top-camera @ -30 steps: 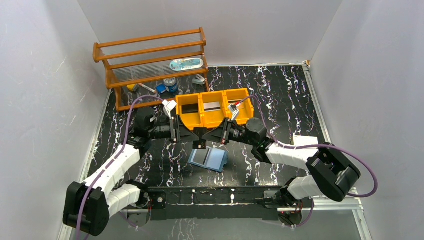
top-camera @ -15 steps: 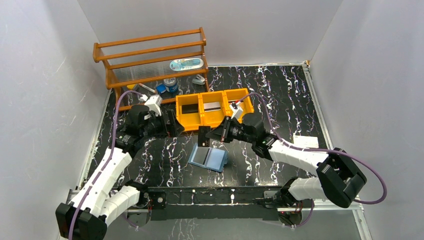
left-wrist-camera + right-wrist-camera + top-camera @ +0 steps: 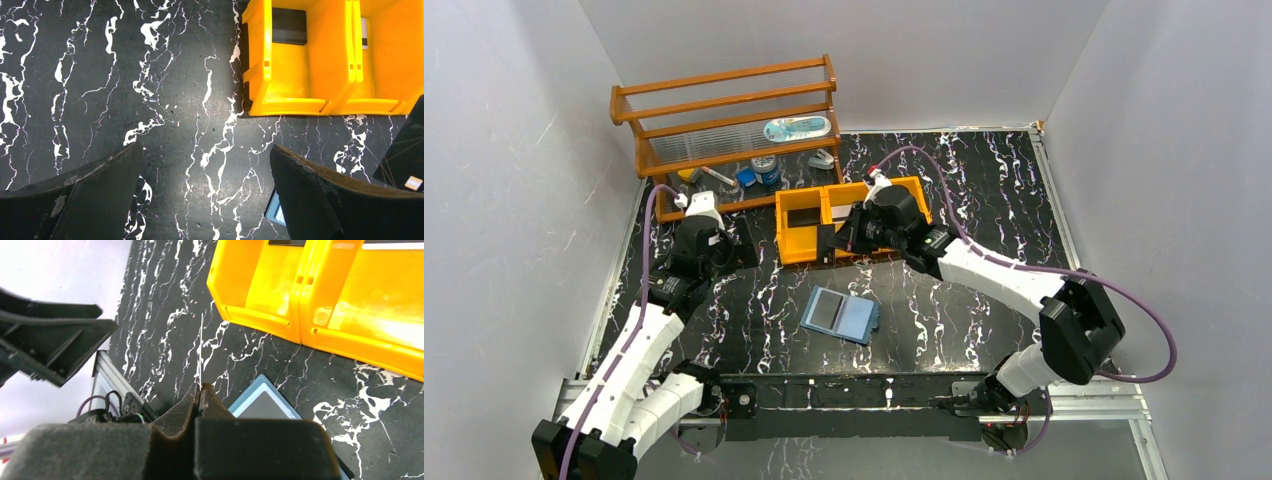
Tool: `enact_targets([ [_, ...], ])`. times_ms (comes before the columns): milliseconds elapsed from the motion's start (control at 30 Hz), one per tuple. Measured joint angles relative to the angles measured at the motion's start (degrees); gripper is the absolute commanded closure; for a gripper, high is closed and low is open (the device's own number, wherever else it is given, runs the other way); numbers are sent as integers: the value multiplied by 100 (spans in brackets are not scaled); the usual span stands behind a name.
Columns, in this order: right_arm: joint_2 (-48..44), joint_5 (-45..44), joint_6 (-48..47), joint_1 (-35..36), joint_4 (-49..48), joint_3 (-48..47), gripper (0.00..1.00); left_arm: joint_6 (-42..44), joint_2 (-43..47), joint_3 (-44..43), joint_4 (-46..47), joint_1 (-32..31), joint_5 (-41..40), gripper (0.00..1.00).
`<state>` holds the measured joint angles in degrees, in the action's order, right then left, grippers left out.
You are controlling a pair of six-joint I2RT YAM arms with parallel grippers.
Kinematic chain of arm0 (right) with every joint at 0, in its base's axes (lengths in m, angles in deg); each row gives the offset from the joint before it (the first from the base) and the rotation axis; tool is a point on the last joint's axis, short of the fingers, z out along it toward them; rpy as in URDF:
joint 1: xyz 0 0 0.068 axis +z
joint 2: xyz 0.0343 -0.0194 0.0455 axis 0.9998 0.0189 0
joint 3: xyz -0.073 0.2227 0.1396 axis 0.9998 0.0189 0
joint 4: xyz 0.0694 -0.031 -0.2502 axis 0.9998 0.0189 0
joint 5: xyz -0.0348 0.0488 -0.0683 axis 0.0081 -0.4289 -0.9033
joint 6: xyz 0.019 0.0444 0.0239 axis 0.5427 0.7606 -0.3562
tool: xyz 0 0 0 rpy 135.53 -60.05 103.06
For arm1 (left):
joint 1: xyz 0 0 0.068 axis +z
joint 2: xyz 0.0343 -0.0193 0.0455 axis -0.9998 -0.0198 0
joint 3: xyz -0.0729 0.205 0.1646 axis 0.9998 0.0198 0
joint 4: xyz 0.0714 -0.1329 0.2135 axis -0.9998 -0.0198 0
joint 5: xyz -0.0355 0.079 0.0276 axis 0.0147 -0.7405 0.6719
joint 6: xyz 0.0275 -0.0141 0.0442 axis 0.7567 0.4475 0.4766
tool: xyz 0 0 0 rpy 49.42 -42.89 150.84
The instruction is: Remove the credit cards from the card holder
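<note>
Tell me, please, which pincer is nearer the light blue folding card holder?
Right. The right pincer, gripping a dark card, is beyond the card holder; the open left pincer is farther off, left.

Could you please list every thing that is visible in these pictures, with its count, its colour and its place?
table: one, black with white veins, under everything.
tray: one, orange, three compartments, mid table.
dark card: one, black, tray's left-hand compartment in the top view.
silver card: one, silver-grey, middle compartment.
card holder: one, light blue, open, in front of the tray.
grey card: one, in the card holder's left pocket.
held card: one, dark with a gold chip, in front of the tray.
rack: one, brown wood, back left.
oblong item: one, white-blue, on the rack.
small items: several, under the rack.
left pincer: open, empty.
right pincer: shut on the held card.
</note>
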<state>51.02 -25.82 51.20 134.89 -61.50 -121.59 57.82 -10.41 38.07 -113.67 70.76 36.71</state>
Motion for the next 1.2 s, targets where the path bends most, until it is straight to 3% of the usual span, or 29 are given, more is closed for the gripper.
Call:
enact_targets([
  [333,903,-1012,-94,337,1121,-1696,100,4,33,20,-2,0,-146,2],
  [733,2402,-3003,-98,1123,1333,-3152,100,11,79,24,-42,0,-688,2],
  [767,2546,-3206,-778,1222,1290,-3169,100,9,81,24,-50,0,-730,2],
  [800,2686,-3423,-1755,1316,1231,-3174,90,7,81,24,-55,0,-756,2],
  [833,2800,-3593,-2492,1375,1189,-3176,100,2,83,24,-57,0,-780,2],
  [933,3119,-3901,-4345,1547,1161,-3182,100,0,85,24,-74,0,-841,2],
  [1033,3224,-3939,-5213,1578,1169,-3182,100,-2,85,24,-74,-2,-868,2],
  [1200,3185,-3853,-5617,1486,824,-3182,100,-15,85,24,-103,-2,-946,2],
])
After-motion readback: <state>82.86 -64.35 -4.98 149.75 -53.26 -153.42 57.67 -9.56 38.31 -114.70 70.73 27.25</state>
